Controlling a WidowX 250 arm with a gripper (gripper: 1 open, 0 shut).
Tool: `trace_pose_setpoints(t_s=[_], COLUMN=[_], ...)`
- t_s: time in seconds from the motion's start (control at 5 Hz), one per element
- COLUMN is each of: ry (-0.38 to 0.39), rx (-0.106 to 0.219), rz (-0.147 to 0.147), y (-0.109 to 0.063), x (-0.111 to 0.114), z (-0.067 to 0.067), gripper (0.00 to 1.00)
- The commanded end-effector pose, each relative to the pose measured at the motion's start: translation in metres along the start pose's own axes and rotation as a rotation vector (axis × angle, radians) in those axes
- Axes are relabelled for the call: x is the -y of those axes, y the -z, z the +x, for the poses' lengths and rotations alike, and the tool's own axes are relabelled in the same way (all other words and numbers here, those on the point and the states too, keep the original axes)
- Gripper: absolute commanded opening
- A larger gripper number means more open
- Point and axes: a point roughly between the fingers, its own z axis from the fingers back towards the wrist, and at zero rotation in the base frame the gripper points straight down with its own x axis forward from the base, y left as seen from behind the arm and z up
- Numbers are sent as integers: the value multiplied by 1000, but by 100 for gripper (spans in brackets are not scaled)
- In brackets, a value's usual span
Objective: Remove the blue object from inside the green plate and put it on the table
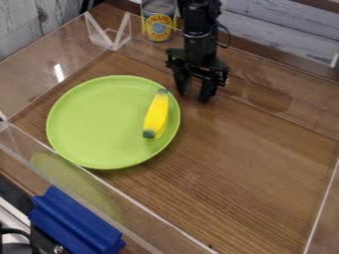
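1 yellow piece (158,114), apparently banana-shaped, lies in the green plate (106,139).

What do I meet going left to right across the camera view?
Lime-green round plate → yellow banana-shaped piece with a dark tip, lying on the plate's right side → black gripper.

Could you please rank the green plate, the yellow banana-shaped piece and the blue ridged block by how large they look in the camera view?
1. Green plate
2. Blue ridged block, cut off at the edge
3. Yellow banana-shaped piece
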Motion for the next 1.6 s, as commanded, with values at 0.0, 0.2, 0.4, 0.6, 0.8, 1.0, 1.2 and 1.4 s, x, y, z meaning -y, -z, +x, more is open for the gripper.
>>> trace_pose_setpoints(t_s=[0.0,0.2,0.4,0.6,0.8,1.0,1.2,1.4], ry=[14,12,9,9,12,23,52,85], rx=[48,55,67,80,95,103,96,87], rz=[2,2,1,-5,-8,-12,-21,-33], y=[-18,-28,-38,-49,-60,-68,-70,-71], x=[0,3,6,9,14,20,30,42], z=[3,-1,-7,-11,-18,-26,-39,-52], gripper=[0,0,0,0,0,0,0,0])
